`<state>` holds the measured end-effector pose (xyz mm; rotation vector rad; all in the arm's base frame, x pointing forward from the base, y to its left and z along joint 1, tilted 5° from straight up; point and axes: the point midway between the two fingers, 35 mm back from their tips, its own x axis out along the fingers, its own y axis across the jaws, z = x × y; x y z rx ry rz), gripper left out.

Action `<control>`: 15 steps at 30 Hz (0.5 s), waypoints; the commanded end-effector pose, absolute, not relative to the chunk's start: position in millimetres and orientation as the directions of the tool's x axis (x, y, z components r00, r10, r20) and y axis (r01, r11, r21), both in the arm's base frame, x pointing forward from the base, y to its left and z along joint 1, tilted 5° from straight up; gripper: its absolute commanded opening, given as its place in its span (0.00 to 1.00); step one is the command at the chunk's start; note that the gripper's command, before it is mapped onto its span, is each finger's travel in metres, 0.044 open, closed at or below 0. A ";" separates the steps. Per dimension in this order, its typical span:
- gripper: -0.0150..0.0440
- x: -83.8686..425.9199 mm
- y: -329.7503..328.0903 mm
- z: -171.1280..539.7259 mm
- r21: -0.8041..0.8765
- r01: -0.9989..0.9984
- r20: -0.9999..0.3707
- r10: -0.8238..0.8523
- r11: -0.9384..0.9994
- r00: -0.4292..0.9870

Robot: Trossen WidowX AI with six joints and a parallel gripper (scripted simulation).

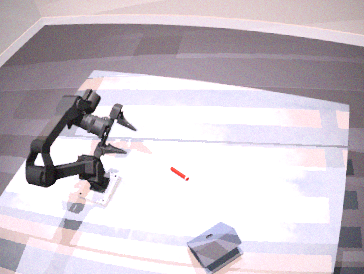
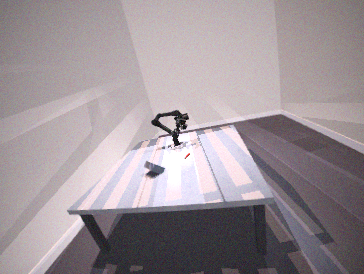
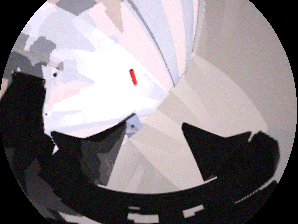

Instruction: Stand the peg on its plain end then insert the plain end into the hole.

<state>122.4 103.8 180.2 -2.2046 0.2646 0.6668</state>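
A red peg (image 1: 179,173) (image 2: 187,156) (image 3: 133,77) lies on its side on the table. Its white band shows faintly near the end toward the panel in the top view. The grey-blue sloped panel (image 1: 220,249) (image 2: 155,167) (image 3: 137,123) stands on the table, with a small dark hole (image 1: 209,235) (image 3: 132,126) in its face. The hole is too small to make out in the exterior view. My gripper (image 1: 131,141) (image 3: 155,125) is open with its fingers wide apart and nothing between them. It is raised above the table, on the robot's side of the peg and away from both peg and panel.
The arm's base (image 1: 100,187) stands on the striped table (image 1: 280,200) (image 2: 210,185), with the peg and the panel out in front of it. The table's edge drops to a dark floor (image 1: 210,55) (image 2: 300,165). Pale walls rise behind the robot in the exterior view.
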 end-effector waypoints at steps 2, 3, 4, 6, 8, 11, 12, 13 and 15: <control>1.00 122.7 104.1 179.8 -0.645 -0.408 -0.549 0.021 -0.646 0.835; 1.00 123.1 104.6 179.4 -0.649 -0.427 -0.557 0.011 -0.630 0.831; 1.00 123.6 105.2 178.8 -0.653 -0.448 -0.566 -0.001 -0.610 0.825; 1.00 124.6 106.4 177.6 -0.660 -0.491 -0.583 -0.024 -0.569 0.812; 1.00 125.8 107.7 176.4 -0.665 -0.531 -0.601 -0.046 -0.526 0.798; 1.00 127.8 110.1 174.0 -0.667 -0.585 -0.628 -0.075 -0.462 0.775; 1.00 128.4 111.1 172.9 -0.665 -0.600 -0.637 -0.083 -0.444 0.767; 1.00 129.1 112.1 171.8 -0.663 -0.616 -0.646 -0.090 -0.426 0.758; 1.00 130.7 114.3 169.5 -0.658 -0.645 -0.664 -0.104 -0.388 0.740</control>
